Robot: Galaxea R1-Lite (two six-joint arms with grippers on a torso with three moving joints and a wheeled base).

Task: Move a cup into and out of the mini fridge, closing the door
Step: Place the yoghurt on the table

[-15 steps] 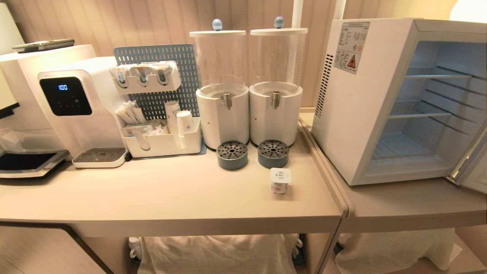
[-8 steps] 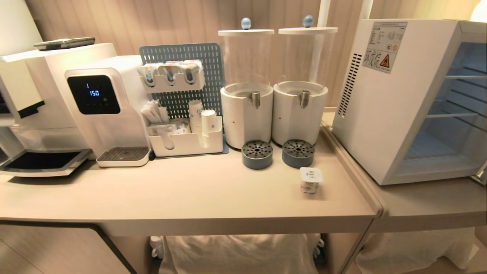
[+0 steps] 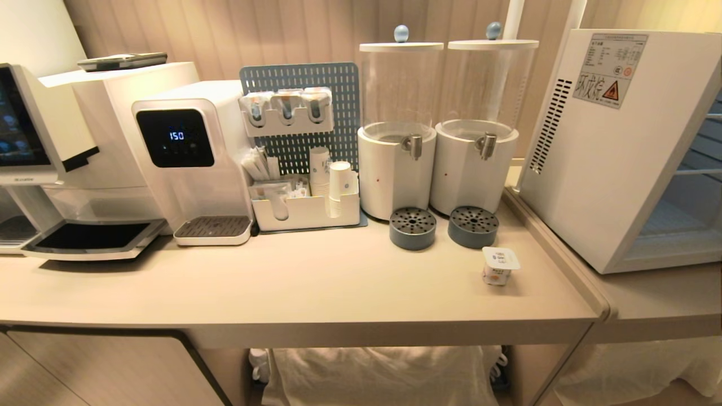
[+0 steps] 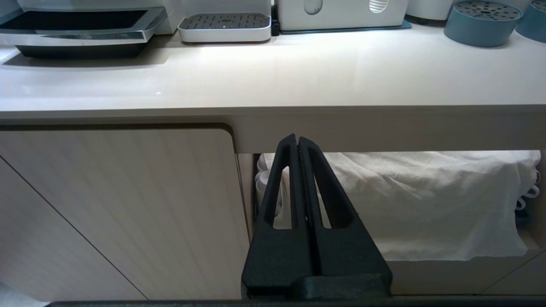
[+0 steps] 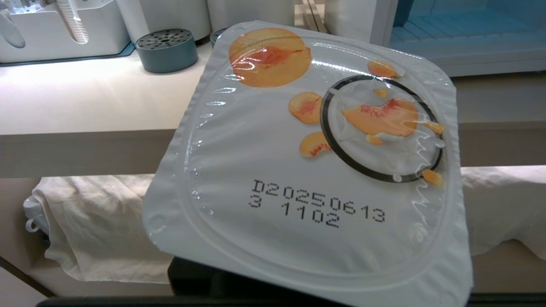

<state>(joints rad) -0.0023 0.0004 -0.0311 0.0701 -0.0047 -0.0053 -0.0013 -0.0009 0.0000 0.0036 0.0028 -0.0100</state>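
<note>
Evidently mid-carry: the right gripper's (image 5: 273,281) jaws grip a peach cup (image 5: 311,162), the left gripper's (image 4: 298,143) are closed and empty, and next comes setting it down on the counter, away from the open mini fridge (image 3: 615,146) at three o'clock.

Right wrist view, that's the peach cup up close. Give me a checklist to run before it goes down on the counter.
1. Held cup gripped by the right gripper: ok, it hangs clear of the counter.
2. Fridge open: ok, its shelves show.
3. Door swung fully aside: cannot tell, out of view.
4. Way along the counter free: not ok, a second cup stands near the fridge.
5. Left gripper out of the way: ok, shut, below the counter edge.
</note>
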